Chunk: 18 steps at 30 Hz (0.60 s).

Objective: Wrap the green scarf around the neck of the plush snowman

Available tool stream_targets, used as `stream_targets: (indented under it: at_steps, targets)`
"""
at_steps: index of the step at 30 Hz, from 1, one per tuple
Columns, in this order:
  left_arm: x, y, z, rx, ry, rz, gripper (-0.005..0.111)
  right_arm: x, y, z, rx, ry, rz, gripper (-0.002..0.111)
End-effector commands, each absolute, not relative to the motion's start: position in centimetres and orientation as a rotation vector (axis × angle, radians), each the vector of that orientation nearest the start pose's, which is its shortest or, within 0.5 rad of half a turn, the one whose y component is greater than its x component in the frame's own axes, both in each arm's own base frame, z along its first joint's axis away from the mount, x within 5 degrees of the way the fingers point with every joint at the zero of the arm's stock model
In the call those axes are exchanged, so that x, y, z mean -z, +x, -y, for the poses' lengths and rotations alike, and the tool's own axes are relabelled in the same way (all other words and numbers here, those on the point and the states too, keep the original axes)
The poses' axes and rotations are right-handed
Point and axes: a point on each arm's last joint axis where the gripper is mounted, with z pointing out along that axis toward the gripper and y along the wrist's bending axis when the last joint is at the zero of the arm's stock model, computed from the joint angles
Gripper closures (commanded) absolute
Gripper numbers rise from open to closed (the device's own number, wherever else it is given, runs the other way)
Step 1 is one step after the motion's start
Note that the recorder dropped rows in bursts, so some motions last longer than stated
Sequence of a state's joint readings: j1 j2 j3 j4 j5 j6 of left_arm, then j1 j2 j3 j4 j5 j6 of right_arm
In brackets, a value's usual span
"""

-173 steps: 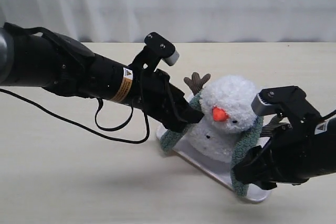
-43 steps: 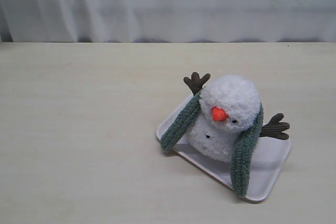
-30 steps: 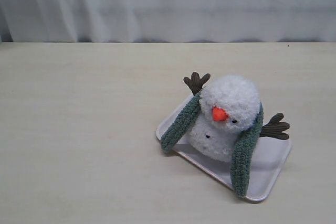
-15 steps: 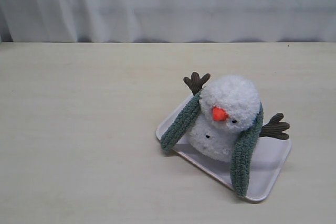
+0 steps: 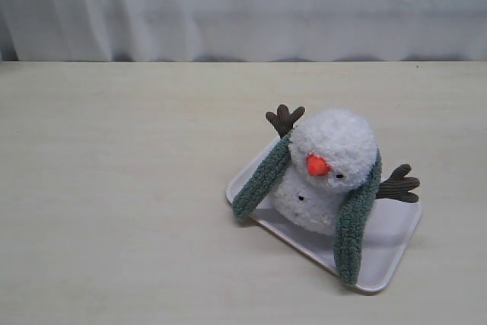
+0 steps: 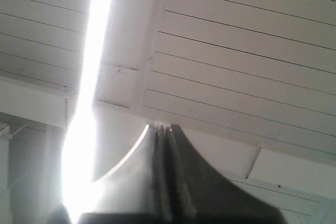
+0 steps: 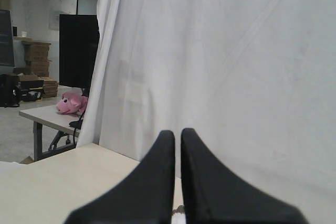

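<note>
The plush snowman [image 5: 329,169] sits on a white tray [image 5: 392,234], white and fluffy with an orange nose and brown twig arms. The green scarf [image 5: 354,222] lies over its neck behind the head; both ends hang down in front, one to each side of the body. Neither arm shows in the exterior view. My left gripper [image 6: 161,127] is shut, empty, and points up at a slatted ceiling. My right gripper [image 7: 177,135] is shut, with a hair-thin gap and nothing held, facing a white curtain; a bit of brown twig arm and white plush peeks between its fingers.
The tray sits on a pale wooden table [image 5: 122,188] backed by a white curtain [image 5: 243,5]. In the right wrist view, a second table with a pink plush toy [image 7: 71,103] stands beyond the curtain's edge.
Both arms, which were at the snowman and scarf 5.8 s ago, have left the exterior view. Over the last 1.4 s nothing on the table has moved.
</note>
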State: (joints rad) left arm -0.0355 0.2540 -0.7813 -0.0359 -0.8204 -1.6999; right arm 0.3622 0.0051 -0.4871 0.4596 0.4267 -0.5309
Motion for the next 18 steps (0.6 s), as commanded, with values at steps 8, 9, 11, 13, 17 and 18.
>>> stream_targets:
  at_steps: [8, 9, 11, 13, 17, 18]
  targets:
    - [-48.2, -6.9, -0.5, 1.759, -0.11, -0.057, 0.107, -33.1, -0.1, -1.8, -0.345, -0.475, -1.322, 0.104]
    - [-48.1, -7.2, -0.5, 1.76, -0.113, -0.061, 0.107, -33.1, -0.1, -1.8, -0.345, -0.475, -1.322, 0.104]
    - [-47.9, -8.0, -0.5, 1.76, -0.106, -0.055, 0.107, -33.1, -0.1, -1.8, -0.345, -0.475, -1.322, 0.104]
    - [-47.7, -8.7, -0.5, 1.761, -0.086, -0.037, 0.107, -33.1, -0.1, -1.8, -0.345, -0.475, -1.322, 0.104]
    - [-47.4, -9.9, -0.6, 1.762, -0.056, -0.011, 0.107, -33.1, -0.1, -1.8, -0.345, -0.475, -1.322, 0.104]
    - [-47.3, -10.1, -0.5, 1.758, -0.048, -0.011, 0.107, -33.1, -0.1, -1.8, -0.345, -0.475, -1.322, 0.104]
